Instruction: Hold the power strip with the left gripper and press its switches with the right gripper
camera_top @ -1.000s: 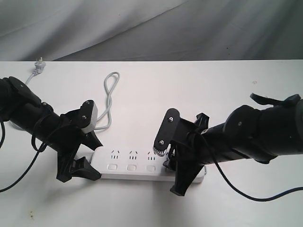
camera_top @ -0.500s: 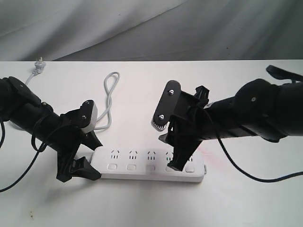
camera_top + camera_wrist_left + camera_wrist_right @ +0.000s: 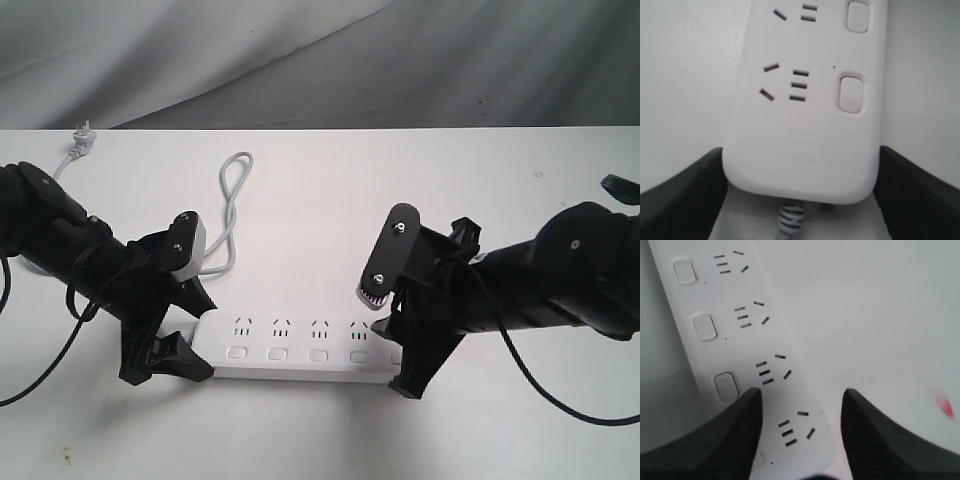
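Observation:
The white power strip (image 3: 300,342) lies flat near the table's front, its grey cord (image 3: 235,200) looping back to the plug (image 3: 82,135). My left gripper (image 3: 200,333) is shut on the strip's cord end; in the left wrist view its black fingers (image 3: 685,192) press both long sides of the power strip (image 3: 805,125). My right gripper (image 3: 390,340) hangs open over the strip's other end. One of its fingers (image 3: 735,435) covers the last switch, and three switches (image 3: 726,386) show beside it. The exterior view shows several switches (image 3: 278,354).
The white table (image 3: 330,190) carries only the strip and its cord. A grey cloth backdrop (image 3: 320,60) rises behind the far edge. A faint red mark (image 3: 944,407) lies on the table beyond the strip's end.
My right gripper has moved right along the strip, from over the fourth switch to the last one at the far end. The left gripper and the strip have not moved.

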`<action>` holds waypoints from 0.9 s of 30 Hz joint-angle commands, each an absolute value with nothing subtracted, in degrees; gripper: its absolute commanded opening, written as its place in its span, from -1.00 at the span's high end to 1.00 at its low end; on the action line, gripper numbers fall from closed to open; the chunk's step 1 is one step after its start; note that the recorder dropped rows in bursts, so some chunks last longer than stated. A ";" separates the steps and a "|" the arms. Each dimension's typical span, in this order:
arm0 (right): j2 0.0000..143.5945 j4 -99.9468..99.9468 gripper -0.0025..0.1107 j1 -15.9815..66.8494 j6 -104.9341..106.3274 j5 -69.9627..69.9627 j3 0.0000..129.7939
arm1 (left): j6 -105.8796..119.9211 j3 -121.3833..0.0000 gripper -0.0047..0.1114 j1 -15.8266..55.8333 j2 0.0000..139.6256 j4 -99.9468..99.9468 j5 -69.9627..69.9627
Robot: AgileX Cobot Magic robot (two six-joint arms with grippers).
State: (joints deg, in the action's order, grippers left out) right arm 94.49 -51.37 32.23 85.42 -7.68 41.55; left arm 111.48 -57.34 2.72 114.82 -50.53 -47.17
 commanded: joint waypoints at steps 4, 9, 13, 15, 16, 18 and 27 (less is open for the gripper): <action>97.12 -52.80 0.14 31.89 85.53 -6.63 41.14 | 111.40 -57.51 0.06 2.59 114.72 -50.70 -47.95; 97.12 -52.91 0.14 31.19 85.53 -6.09 41.14 | 111.40 -57.51 0.06 2.59 114.72 -50.70 -47.95; 97.12 -52.91 0.14 29.57 85.53 -5.96 40.63 | 111.40 -57.51 0.06 2.59 114.72 -50.70 -47.95; 97.12 -52.91 0.14 29.48 85.70 -5.85 40.52 | 111.40 -57.51 0.06 2.59 114.72 -50.70 -47.95; 97.12 -52.91 0.14 29.47 85.70 -6.00 40.52 | 111.40 -57.51 0.06 2.59 114.72 -50.70 -47.95; 97.12 -52.91 0.14 29.47 85.70 -6.00 40.52 | 111.40 -57.51 0.06 2.59 114.72 -50.70 -47.95; 99.79 -52.91 0.14 29.47 85.70 -6.81 40.52 | 111.40 -57.51 0.06 2.59 114.72 -50.70 -47.95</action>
